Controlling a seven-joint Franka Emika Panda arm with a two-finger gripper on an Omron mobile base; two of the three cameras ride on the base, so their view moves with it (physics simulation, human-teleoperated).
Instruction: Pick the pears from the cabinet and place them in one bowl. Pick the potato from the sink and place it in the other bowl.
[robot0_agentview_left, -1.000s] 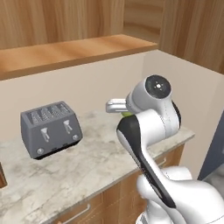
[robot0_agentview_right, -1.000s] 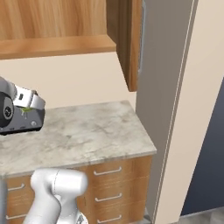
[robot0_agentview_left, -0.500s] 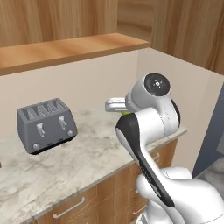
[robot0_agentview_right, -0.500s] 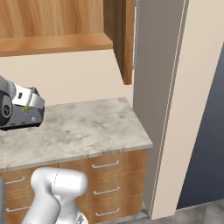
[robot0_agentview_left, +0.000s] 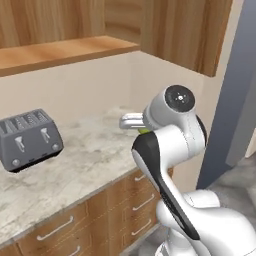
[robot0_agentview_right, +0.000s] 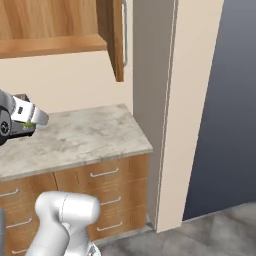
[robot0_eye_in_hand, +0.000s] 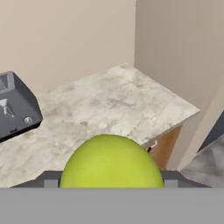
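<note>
Pear (robot0_eye_in_hand: 111, 162): bright yellow-green, clamped between my gripper (robot0_eye_in_hand: 109, 181) fingers, I think.
Change: my base has swung right; toaster (robot0_agentview_left: 27, 140) now nearer worktop's (robot0_agentview_left: 85, 165) left edge, no bowl in sight.

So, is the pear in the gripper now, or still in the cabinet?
In the gripper. The hand view shows the yellow-green pear between the fingertips, above the counter, away from the cabinet.

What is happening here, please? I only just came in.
The robot arm is carrying a bright yellow-green pear in its gripper, with the jaws closed around the fruit. It holds the pear in the air above the marble counter. A grey toaster stands on the counter to the left. No bowl is in sight, so the pear is not yet placed.
</note>
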